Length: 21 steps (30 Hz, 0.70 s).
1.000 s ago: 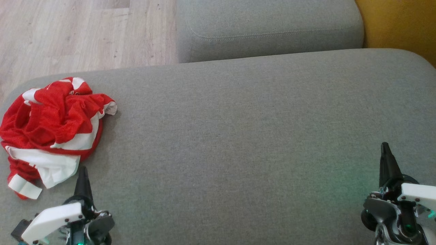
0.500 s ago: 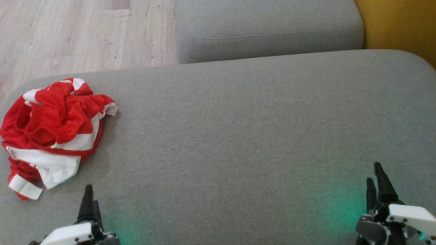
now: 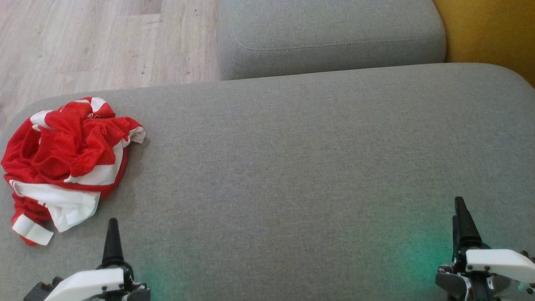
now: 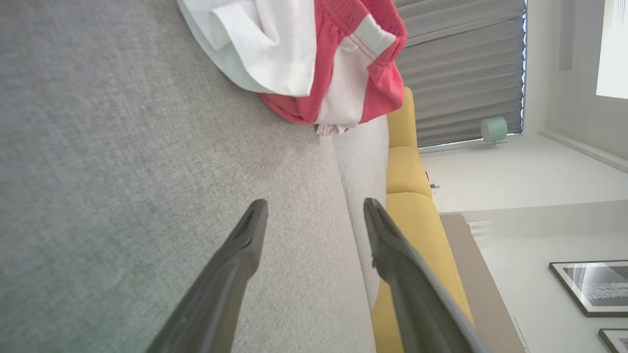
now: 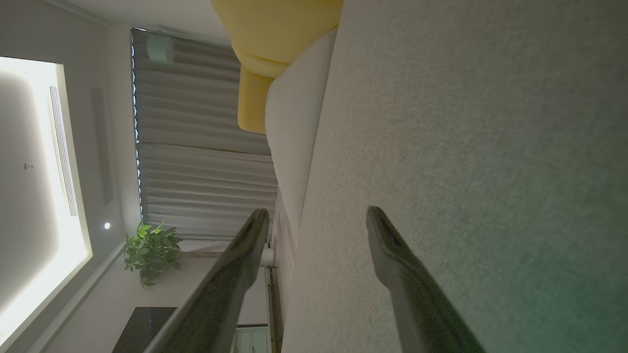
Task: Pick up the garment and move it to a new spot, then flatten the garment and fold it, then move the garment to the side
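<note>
No legible writing anywhere.
The red and white garment [image 3: 67, 159] shows plain colour panels with no print, number or tag that can be read. The framed pictures [image 4: 596, 289] on the wall in the left wrist view are too small and blurred to make out any lettering.
</note>
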{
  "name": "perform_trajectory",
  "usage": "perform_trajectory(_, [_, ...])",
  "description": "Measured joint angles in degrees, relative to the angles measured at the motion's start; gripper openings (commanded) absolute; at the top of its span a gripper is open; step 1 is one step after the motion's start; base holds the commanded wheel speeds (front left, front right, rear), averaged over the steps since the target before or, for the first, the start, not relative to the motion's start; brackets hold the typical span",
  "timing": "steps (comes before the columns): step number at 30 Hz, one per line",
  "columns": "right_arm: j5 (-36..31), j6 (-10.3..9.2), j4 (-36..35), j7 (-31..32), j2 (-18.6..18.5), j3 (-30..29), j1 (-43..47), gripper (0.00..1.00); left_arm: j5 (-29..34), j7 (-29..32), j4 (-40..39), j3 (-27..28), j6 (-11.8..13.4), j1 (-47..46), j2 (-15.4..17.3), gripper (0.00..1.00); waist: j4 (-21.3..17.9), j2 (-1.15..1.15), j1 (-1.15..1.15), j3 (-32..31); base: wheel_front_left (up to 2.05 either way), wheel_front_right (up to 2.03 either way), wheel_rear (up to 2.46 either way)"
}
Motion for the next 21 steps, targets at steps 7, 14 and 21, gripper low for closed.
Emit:
perform_trajectory(7, [-6.0, 0.0, -1.1, -1.0, 0.0, 0.9, 0.1, 1.0, 5.6, -1.1, -1.3, -1.0, 0.7, 0.0, 0.0, 1.0, 0.2, 0.0, 0.0, -0.3, 0.0, 0.0, 0.0])
perform_trajectory(14, [-12.3, 0.0, -2.4, -2.1, 0.0, 1.5, 0.1, 1.0, 11.8, -2.3, -2.9, -2.3, 1.8, 0.0, 0.0, 1.0, 0.4, 0.0, 0.01, -0.6, 0.0, 0.0, 0.0])
perform_trajectory(21, [-18.0, 0.0, -3.1, -3.4, 0.0, 2.6, 0.2, 1.0, 17.7, -3.5, -3.7, -3.8, 2.6, 0.1, 0.0, 1.0, 0.5, 0.0, 0.01, -1.0, 0.0, 0.0, 0.0])
